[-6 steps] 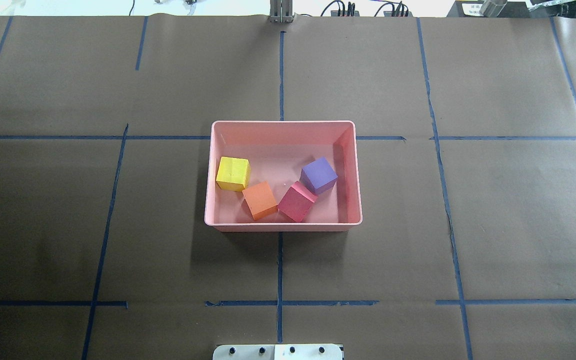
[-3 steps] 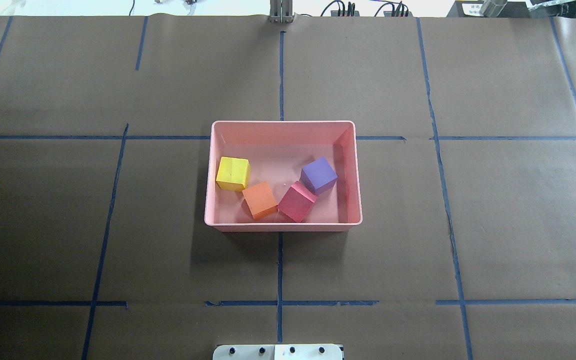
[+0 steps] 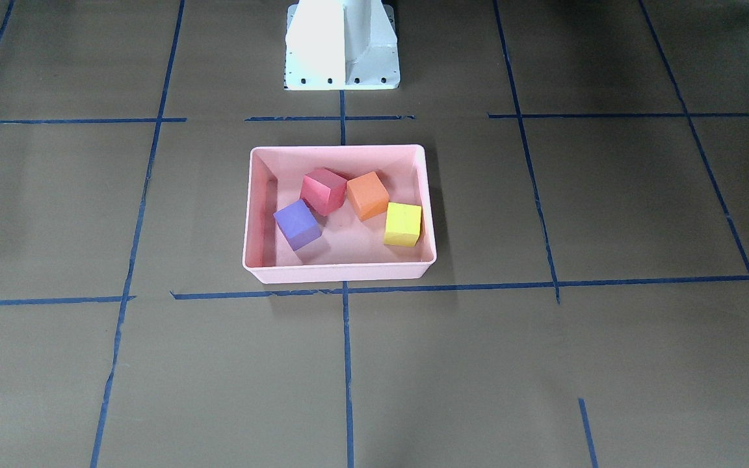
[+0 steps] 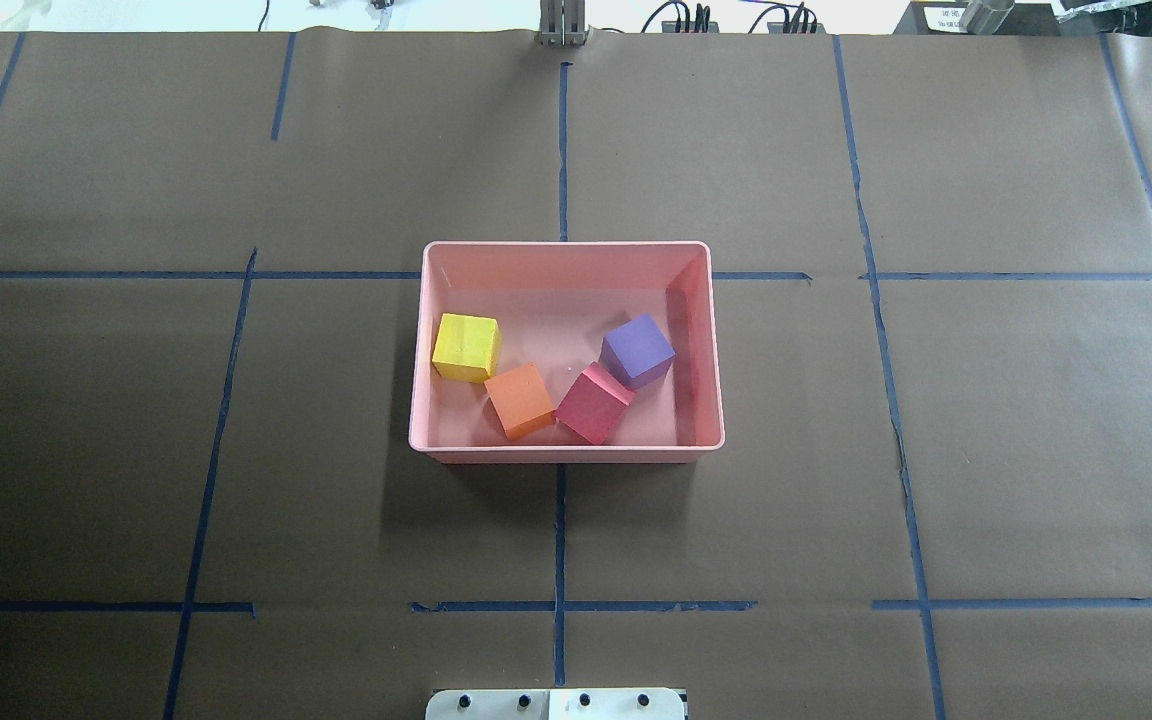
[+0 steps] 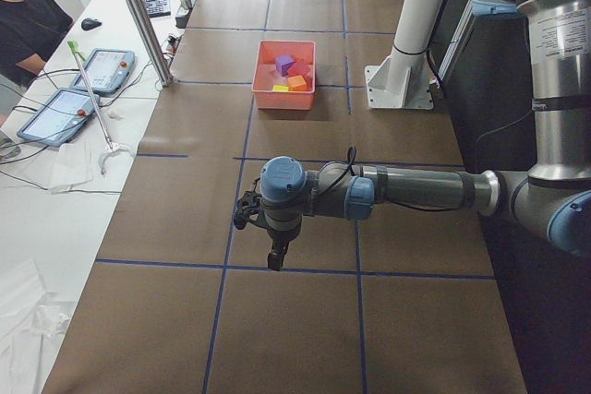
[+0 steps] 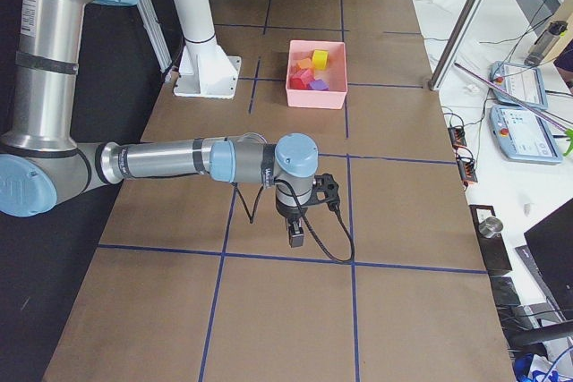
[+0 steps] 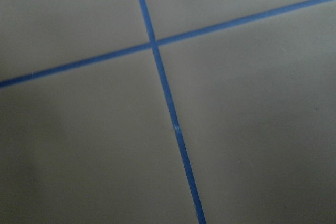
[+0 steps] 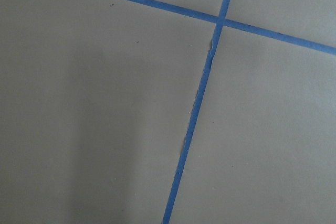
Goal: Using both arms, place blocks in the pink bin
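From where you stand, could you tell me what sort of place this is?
Probably a robotics lab workstation: brown paper gridded with blue tape covers the work surface, teach pendants lie on the side bench, and an operator is beside them.
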You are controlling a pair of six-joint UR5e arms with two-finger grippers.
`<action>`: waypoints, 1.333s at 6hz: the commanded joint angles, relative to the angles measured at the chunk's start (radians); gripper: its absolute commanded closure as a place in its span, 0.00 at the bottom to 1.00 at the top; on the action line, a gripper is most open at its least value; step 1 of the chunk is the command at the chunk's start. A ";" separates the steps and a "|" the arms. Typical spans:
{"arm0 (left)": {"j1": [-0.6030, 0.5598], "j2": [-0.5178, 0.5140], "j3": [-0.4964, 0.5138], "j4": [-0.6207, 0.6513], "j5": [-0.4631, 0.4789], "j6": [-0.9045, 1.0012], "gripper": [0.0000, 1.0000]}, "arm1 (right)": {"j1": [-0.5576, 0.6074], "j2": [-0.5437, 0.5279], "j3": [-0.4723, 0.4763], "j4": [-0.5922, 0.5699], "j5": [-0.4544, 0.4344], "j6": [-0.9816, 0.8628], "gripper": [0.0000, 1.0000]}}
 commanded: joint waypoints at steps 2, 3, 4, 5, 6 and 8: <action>0.001 0.002 -0.062 0.154 -0.017 -0.003 0.00 | 0.000 -0.019 -0.006 -0.004 0.003 0.015 0.00; 0.002 -0.002 -0.060 0.157 -0.016 -0.003 0.00 | 0.000 -0.037 0.002 -0.002 0.035 0.015 0.00; 0.005 -0.023 -0.033 0.174 0.005 0.000 0.00 | 0.007 -0.054 0.023 0.001 0.050 0.012 0.00; -0.002 -0.001 -0.093 0.195 0.007 0.001 0.00 | 0.005 -0.059 0.028 0.001 0.048 0.013 0.00; 0.002 -0.019 -0.123 0.285 0.019 0.001 0.00 | 0.005 -0.064 0.020 0.001 0.038 0.012 0.00; -0.001 0.013 -0.186 0.267 0.022 0.009 0.00 | 0.005 -0.065 0.011 0.009 0.037 0.009 0.00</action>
